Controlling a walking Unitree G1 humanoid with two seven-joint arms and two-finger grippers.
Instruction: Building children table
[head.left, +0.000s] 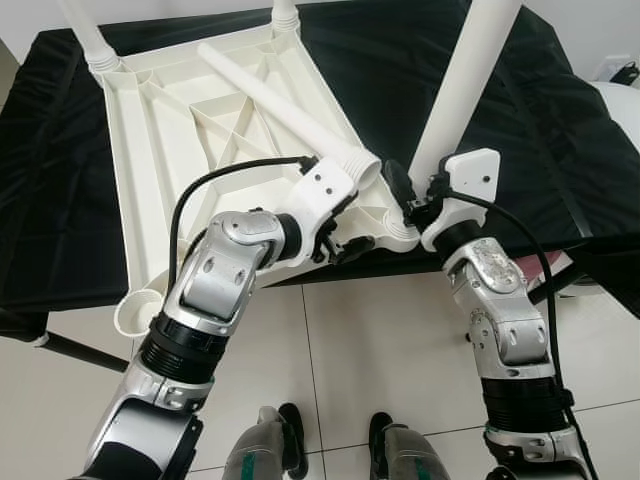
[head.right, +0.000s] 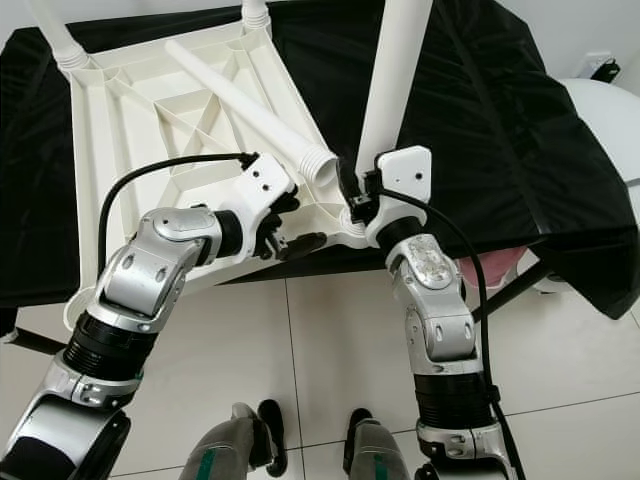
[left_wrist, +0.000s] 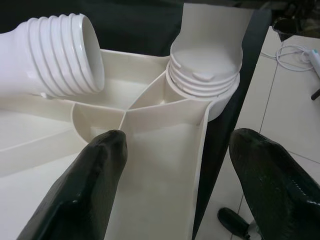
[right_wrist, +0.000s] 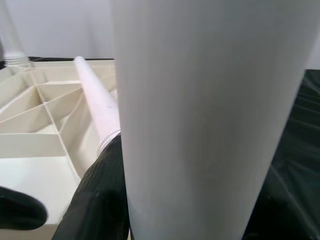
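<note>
Gripping upright leg (head.left: 465, 85) at tabletop (head.left: 160, 150) corner, right gripper (head.left: 418, 196)

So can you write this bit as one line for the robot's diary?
right hand: gripping upright leg in corner socket | left hand: open at tabletop corner | loose leg: lying on tabletop

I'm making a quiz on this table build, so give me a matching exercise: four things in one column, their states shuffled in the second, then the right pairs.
Things:
1. loose leg
2. upright leg
3. left tool
4. near-left corner socket

States:
A. open, one finger inside the tabletop's ribbed underside, the other past its edge
B. lying slantwise across the upturned tabletop
C. no leg in it
D. standing in the near-right corner socket, with the right tool shut on it

Pairs: 1-B, 2-D, 3-A, 4-C
</note>
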